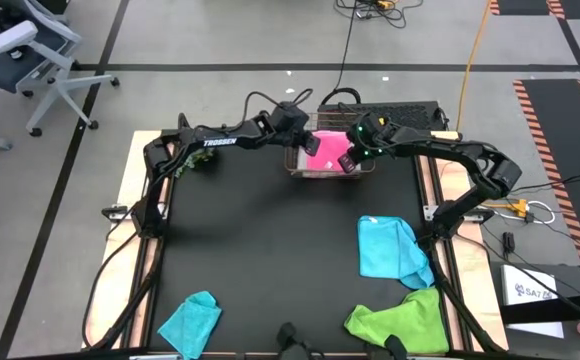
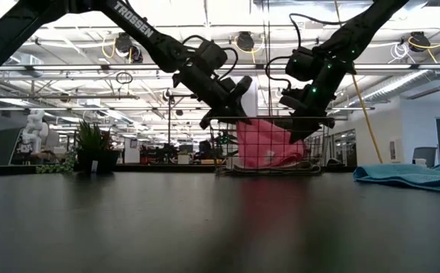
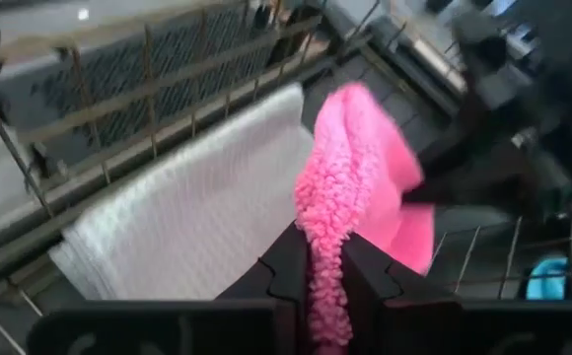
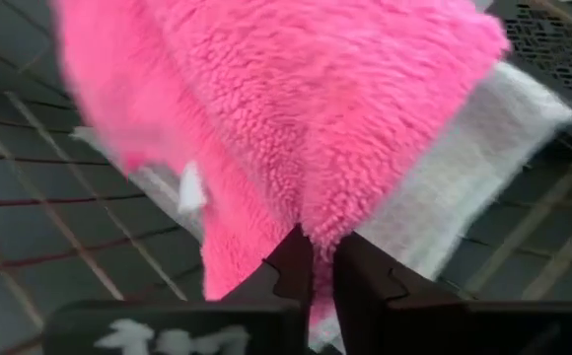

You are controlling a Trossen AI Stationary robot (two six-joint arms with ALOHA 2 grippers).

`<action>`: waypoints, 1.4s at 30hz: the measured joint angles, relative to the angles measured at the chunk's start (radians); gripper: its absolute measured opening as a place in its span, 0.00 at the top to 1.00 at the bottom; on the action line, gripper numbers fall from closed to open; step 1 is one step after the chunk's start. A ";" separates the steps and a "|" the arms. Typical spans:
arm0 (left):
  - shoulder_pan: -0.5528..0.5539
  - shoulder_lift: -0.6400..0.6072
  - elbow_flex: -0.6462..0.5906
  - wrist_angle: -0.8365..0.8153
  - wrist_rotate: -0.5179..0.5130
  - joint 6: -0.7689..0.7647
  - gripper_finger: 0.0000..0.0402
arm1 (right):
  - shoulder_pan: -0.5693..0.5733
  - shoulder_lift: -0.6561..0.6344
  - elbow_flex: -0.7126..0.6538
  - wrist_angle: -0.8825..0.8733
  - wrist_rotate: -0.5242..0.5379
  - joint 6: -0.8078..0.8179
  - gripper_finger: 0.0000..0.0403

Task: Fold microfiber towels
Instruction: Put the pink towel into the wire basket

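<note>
i have the pink towel [image 3: 350, 187] pinched between the fingers of my left gripper [image 3: 323, 271] and again, at its opposite edge, in my right gripper [image 4: 316, 271], so it hangs stretched between my two hands over the wire basket [image 1: 295, 165]. right below it lies the white towel [image 3: 197, 212], already in the basket, so i judge i'm laying the pink one on top. the blue towel [image 1: 390, 248], green towel [image 1: 400, 320] and teal towel [image 1: 190, 322] wait on the table [image 1: 260, 260], well away from both hands.

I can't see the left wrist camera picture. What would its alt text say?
The left gripper pinches the edge of a fluffy pink towel between its two dark fingers, over a wire basket. A folded white towel lies in the basket beside the pink one, and the other arm shows dark and blurred behind.
</note>
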 joint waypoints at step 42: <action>0.014 0.000 0.000 -0.155 -0.077 0.043 0.80 | 0.045 0.151 0.046 0.390 -0.052 -0.011 0.68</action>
